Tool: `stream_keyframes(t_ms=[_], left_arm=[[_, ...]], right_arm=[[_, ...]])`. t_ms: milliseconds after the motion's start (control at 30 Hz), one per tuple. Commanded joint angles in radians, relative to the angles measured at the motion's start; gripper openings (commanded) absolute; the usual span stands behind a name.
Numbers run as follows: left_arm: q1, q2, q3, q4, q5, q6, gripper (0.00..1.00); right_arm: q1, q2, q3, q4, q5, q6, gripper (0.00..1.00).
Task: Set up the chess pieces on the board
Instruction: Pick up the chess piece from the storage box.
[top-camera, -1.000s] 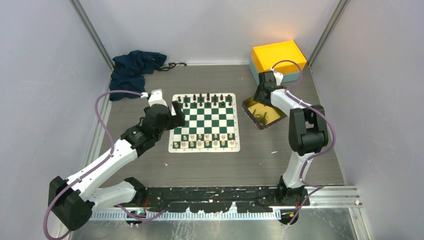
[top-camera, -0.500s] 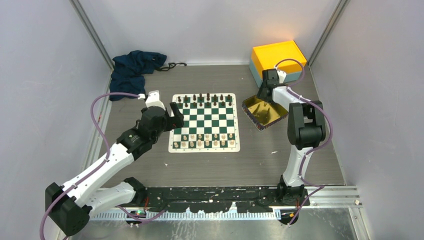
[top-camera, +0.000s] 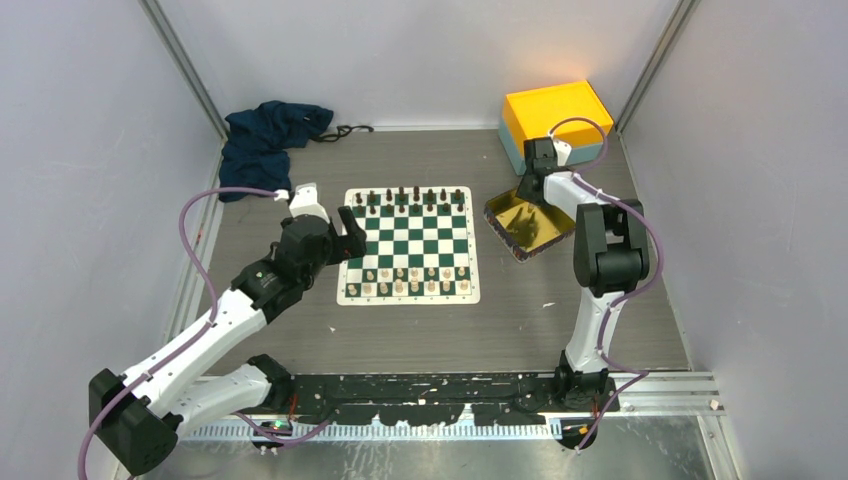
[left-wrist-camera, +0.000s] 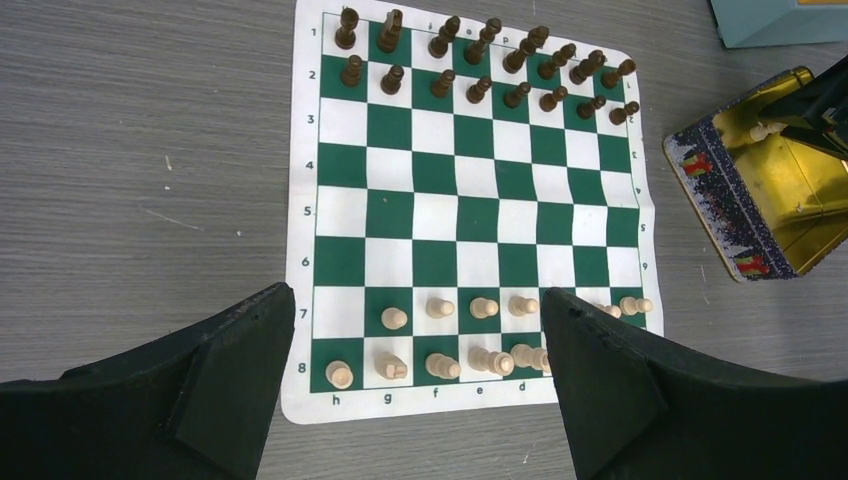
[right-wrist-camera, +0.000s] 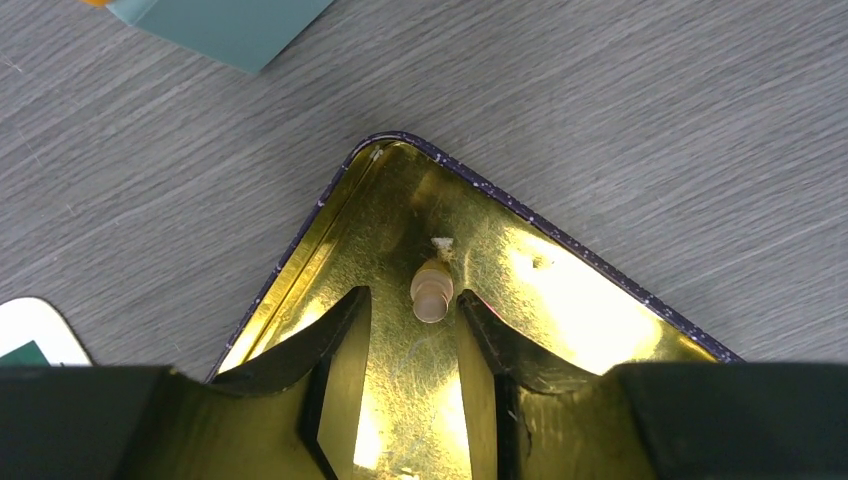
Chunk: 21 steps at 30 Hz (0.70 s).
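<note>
Loose cream piece (right-wrist-camera: 432, 290): stands upright on the floor of the gold tray (right-wrist-camera: 570, 285), near one corner, off the board.
Cream pieces on the board (left-wrist-camera: 483, 307): stand upright in the two rows nearest the arms, marked 7 and 8; a few are hidden behind a finger of the left gripper.
Board (top-camera: 408, 243): lies flat in the middle of the table (top-camera: 420, 330), with the tray just beside its right edge.
Right gripper (right-wrist-camera: 413, 298): is down inside the tray, jaws partly apart, one finger on each side of the loose piece. The gap is wider than the piece, so it has hold of nothing.
Left gripper (left-wrist-camera: 415, 292): is above the middle of the board's left edge, jaws spread wide and holding nothing.
Black pieces (left-wrist-camera: 480, 60): fill the two far rows, marked 1 and 2.
Orange box (top-camera: 557, 112): sits in the far right corner, behind the tray.
Blue cloth (top-camera: 268, 135): is bunched in the far left corner, well apart from the board.
</note>
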Motion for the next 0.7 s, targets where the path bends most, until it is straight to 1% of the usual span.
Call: stream_keyframes(t_ms=[0,133,300,367,433,467,567,600,667], left_arm=[[-0.003,-0.024,0.0,0.015,-0.019,0.008,0.93],[-0.002,-0.026,0.002,0.013,-0.021,0.009,0.93],[-0.002,-0.03,-0.006,0.013,-0.022,0.009,0.94],[-0.003,-0.03,-0.008,0.012,-0.024,0.009,0.94],[-0.002,-0.029,-0.008,0.012,-0.024,0.009,0.94],[-0.002,-0.029,-0.008,0.011,-0.024,0.009,0.94],[-0.003,-0.027,-0.008,0.011,-0.025,0.009,0.94],[-0.002,-0.027,-0.008,0.012,-0.025,0.009,0.93],[-0.003,-0.028,-0.009,0.01,-0.027,0.01,0.94]], right_arm=[[-0.004,0.002,0.016,0.029,-0.003,0.017,0.42],[-0.004,0.003,0.009,0.033,-0.007,0.02,0.41],[-0.005,0.008,0.009,0.033,-0.004,0.02,0.32],[-0.008,0.011,0.009,0.03,-0.006,0.021,0.26],[-0.008,0.011,0.008,0.028,-0.005,0.023,0.22],[-0.008,0.011,0.008,0.028,-0.007,0.023,0.19],[-0.01,0.007,0.002,0.029,-0.007,0.024,0.03],[-0.009,0.003,-0.001,0.031,-0.007,0.025,0.01],[-0.01,-0.007,-0.011,0.035,-0.006,0.026,0.01]])
